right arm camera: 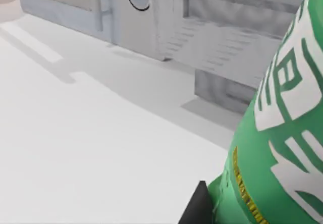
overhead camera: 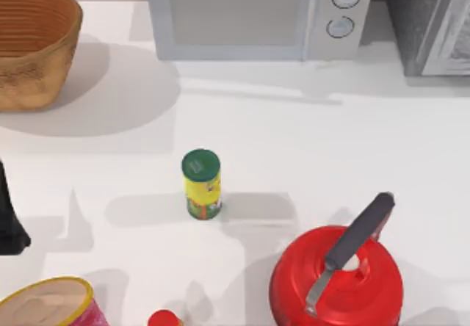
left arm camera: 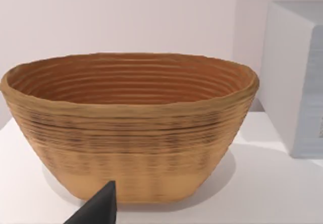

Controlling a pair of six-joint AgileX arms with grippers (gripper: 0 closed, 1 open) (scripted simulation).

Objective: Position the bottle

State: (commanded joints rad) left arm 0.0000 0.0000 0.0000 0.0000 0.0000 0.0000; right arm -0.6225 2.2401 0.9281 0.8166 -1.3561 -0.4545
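**Green bottle clamped in the right gripper**

Bottle (right arm camera: 282, 133) right up against the right wrist camera, green and tilted, white-green label plain to see. The right gripper (right arm camera: 202, 208) has it clenched, a dark fingertip (right arm camera: 194, 211) pressed to its side, above the white table (right arm camera: 101, 148), with the microwave (right arm camera: 101, 2) and a grey appliance (right arm camera: 237, 47) beyond.

Over at the left edge, the left gripper (left arm camera: 98, 209) sits parked facing the woven basket (left arm camera: 131, 133) in the far left corner; whether it is released or clenched, I cannot tell.

Mid-table stands a yellow canister (overhead camera: 201, 186), and a red kettle (overhead camera: 336, 285) sits near right.
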